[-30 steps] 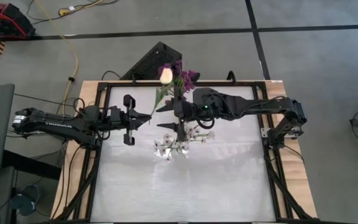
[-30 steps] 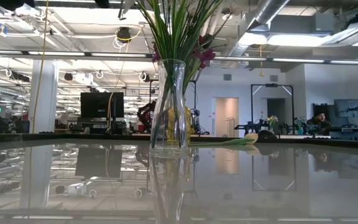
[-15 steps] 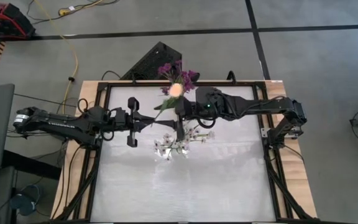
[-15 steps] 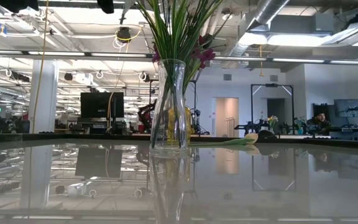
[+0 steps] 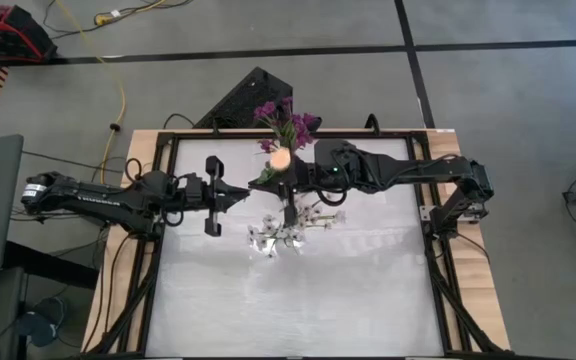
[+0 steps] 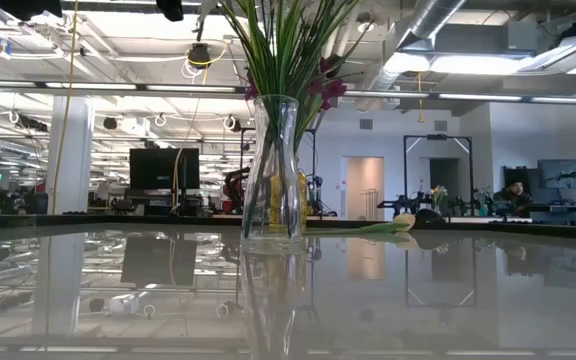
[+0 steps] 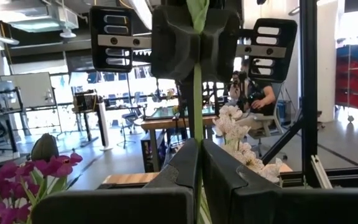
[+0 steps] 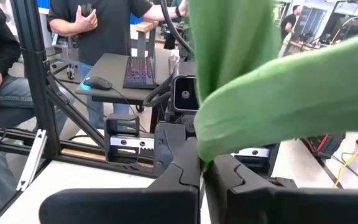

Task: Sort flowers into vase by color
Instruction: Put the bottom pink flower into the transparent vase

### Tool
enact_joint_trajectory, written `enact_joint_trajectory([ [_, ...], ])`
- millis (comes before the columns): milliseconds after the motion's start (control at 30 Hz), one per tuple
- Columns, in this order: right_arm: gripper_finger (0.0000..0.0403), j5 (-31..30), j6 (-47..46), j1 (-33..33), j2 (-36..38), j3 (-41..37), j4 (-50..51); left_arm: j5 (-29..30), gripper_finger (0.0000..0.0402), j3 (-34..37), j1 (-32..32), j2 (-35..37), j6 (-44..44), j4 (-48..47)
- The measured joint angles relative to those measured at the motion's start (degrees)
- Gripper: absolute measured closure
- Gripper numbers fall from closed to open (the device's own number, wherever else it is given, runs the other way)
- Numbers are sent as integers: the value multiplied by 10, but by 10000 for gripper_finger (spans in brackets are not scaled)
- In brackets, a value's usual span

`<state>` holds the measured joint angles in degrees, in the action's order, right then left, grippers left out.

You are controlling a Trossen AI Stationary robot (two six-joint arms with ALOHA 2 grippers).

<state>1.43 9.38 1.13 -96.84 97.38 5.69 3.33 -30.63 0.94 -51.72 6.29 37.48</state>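
**Tulip stem pinched from both ends over the table**

Tulip (image 5: 282,158), the peach-cream bud one, is up in the air between the two arms, with its bud right beside the right gripper (image 5: 286,178) and just short of the purple flowers (image 5: 286,118) at the far edge of the table (image 5: 298,300). The left gripper (image 5: 243,192) comes at it from the other side, fingers clamped tight on the green stem (image 7: 196,99); in the left wrist view the stem runs straight up out of those closed fingers into the right gripper facing it. The right gripper is clenched on the same stem too, and in its own wrist view a big green leaf (image 8: 272,93) spills out just above its pinched fingertips.

Directly below the right gripper, a bunch of white blossom sprays (image 5: 283,232) stands upright in a vase. In the low view the glass vase (image 6: 273,170) holds a fan of green stems with a few purple blooms, and another cream tulip (image 6: 388,226) lies on the table well off to its side.

In the right wrist view, people stand and sit at a desk with a keyboard beyond the table frame.
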Motion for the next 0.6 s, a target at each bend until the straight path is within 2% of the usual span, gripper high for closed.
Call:
enact_joint_trajectory([
  [167, 377, 0, -10, 0, 0, 0, 17, -18, 378, 0, 0, 0, 17, -24],
  [267, 377, 1, -14, 0, 0, 0, 30, -38, 342, 0, 0, 0, 27, -31],
  [467, 377, 1, -14, 0, 0, 0, 36, -30, 259, 0, 0, -1, 17, -33],
  [600, 377, 1, -18, 0, -12, 2, 31, -26, 224, -19, -4, -22, -1, -66],
])
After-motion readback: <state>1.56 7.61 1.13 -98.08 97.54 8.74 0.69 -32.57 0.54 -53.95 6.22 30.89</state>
